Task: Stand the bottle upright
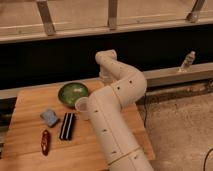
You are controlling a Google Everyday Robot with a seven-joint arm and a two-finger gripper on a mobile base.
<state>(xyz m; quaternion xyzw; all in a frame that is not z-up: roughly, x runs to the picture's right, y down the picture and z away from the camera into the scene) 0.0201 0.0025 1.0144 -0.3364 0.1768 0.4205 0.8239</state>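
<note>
Your bottle stands on the ledge right of the arm point(116, 117): expect it light and slick, so take it mid-body; the tool point(106, 76) is at the counter point(30, 145) far edge, state untellable

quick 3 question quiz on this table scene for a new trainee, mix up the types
1. True or false: the bottle is on the wooden table.
2. Which thing is nearest the green bowl? A) white cup B) red object C) black object
3. Fill in: the gripper is at the table's ____ edge, to the right of the bowl.

Key: 1 false, it is on the ledge off to the right. 2 A. 3 far.
</note>
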